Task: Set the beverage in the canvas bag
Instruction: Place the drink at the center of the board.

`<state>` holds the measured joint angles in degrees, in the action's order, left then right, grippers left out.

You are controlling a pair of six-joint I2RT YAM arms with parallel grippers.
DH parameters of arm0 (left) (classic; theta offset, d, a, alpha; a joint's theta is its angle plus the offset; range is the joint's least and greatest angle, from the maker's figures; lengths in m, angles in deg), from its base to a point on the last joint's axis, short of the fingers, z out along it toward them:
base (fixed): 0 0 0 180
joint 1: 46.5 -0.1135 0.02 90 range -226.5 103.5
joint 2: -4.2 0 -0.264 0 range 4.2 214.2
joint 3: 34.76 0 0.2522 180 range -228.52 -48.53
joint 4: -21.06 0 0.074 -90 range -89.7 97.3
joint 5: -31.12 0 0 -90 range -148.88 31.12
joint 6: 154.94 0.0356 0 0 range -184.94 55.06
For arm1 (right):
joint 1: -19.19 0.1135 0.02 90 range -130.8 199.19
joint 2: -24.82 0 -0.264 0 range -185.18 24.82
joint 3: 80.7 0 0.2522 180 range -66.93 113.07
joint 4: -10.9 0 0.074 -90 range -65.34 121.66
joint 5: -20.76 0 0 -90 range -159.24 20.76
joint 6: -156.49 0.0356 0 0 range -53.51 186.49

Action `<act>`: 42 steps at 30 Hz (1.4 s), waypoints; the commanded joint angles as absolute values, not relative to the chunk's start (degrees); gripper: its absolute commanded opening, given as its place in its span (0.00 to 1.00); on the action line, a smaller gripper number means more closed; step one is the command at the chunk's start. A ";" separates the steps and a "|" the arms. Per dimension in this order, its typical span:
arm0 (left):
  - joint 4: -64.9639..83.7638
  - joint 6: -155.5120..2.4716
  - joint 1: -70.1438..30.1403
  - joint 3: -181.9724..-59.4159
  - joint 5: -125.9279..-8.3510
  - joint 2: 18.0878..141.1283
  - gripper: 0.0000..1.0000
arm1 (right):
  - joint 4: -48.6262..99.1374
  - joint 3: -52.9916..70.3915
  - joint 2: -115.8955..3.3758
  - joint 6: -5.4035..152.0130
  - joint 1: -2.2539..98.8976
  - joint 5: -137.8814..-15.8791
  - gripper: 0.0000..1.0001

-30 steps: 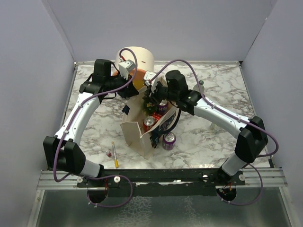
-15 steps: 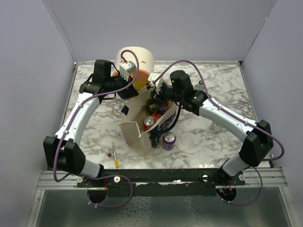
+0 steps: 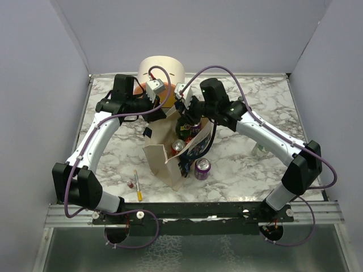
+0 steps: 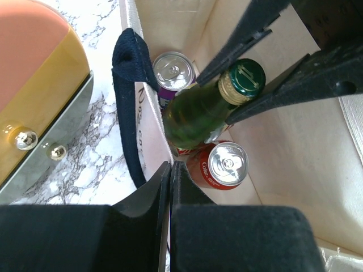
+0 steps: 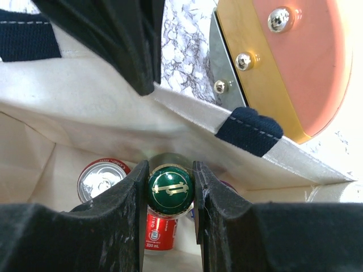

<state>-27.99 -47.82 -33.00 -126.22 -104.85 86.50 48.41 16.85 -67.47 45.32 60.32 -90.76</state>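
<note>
**Bottle going down into the held-open bag**

The fingers of the right gripper pinch the neck of a green glass bottle just under its green-and-gold cap, one finger on each side. The bottle hangs tilted inside the canvas bag, its body down between a red can and a purple can that stand upright in the bottom. Whether the bottle's base rests on anything cannot be told.

The fingers of the left gripper are pressed together on the cloth of the bag's rim, just beside a navy strap, and hold the mouth open. A cream-and-orange drawer box stands behind the bag. A second purple can stands outside it on the table.

The step in hand looks like the lowering itself, nearly done. Next, the bottle should probably settle until something takes its weight. Then the right fingers would spread and rise straight up, clear of rim and strap, with the left pinch kept on so the cloth does not fold in
</note>
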 commanded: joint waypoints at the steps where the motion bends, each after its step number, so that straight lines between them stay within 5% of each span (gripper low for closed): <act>1: -29.93 -44.44 -32.99 -124.70 -107.68 86.94 0.00 | 43.59 25.30 -67.81 46.93 59.71 -91.34 0.01; 10: -29.63 -43.89 -32.97 -124.52 -108.03 87.11 0.00 | 43.75 31.74 -71.21 47.14 59.71 -93.20 0.02; 42: -27.79 -48.56 -33.05 -125.23 -105.33 87.09 0.00 | 48.37 19.96 -71.84 40.44 59.76 -94.83 0.01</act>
